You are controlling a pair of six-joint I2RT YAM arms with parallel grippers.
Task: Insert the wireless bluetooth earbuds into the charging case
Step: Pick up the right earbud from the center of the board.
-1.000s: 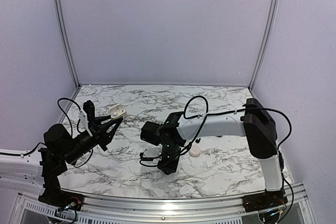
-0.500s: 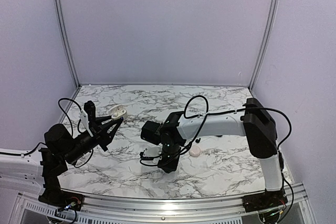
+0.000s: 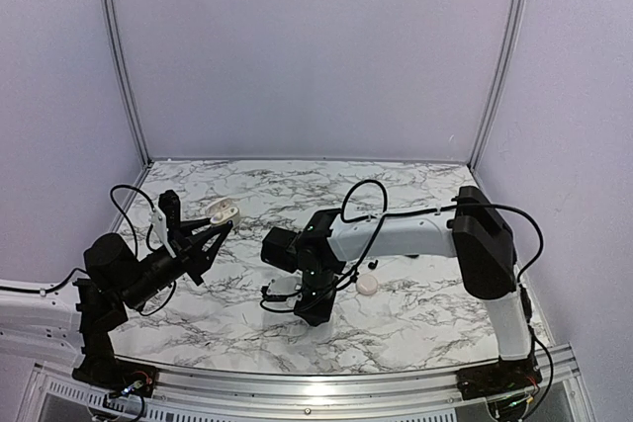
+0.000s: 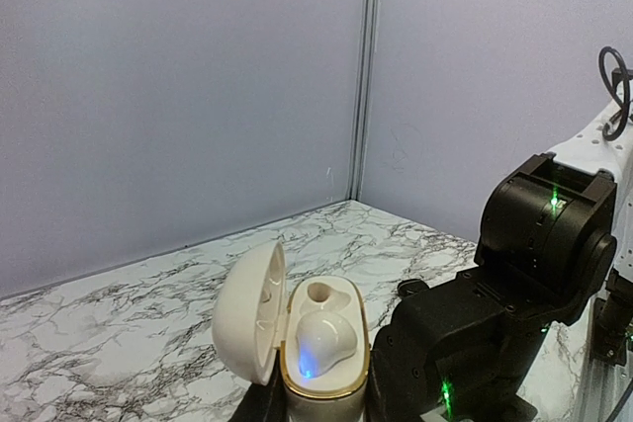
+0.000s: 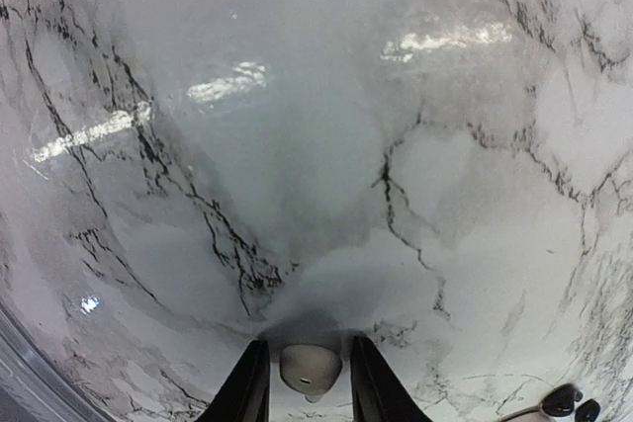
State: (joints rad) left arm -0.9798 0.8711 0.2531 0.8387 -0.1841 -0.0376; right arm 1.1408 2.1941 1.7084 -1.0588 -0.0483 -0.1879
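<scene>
Layout is mostly what's gotten from the overhead view. The left hand (image 3: 220,222) is seen left of centre, clamped tight on the open charging case (image 3: 223,210) and holding it up off the desk (image 3: 425,318). The right hand (image 3: 315,315) is pointed down at the marble mid-frame, fingertips hidden under its own wrist. What's inside the case can't be made out from up there, that's only given by the left wrist view. There it's a cream shell with a gold rim and the lid (image 4: 249,326) flipped open to the left. A seated earbud (image 4: 324,338) with a little blue glow is in the lower socket, and the upper socket (image 4: 318,293) is bare. The loose white earbud (image 5: 310,368) is only shown in the right wrist view, bottom centre, between the two dark fingers (image 5: 252,387). Those are parted a touch wider than the bud, and it's not actually pinched yet. Black earbuds (image 5: 564,402) are caught in that view's lower right corner. A white round thing (image 3: 367,285) is seen on the desk just right of the right hand. The desk is glossy white marble with dark veins, lamps reflected in it. Pale lilac walls are joined by metal posts at the back corners, with a metal rail (image 3: 297,382) along the bottom edge.
</scene>
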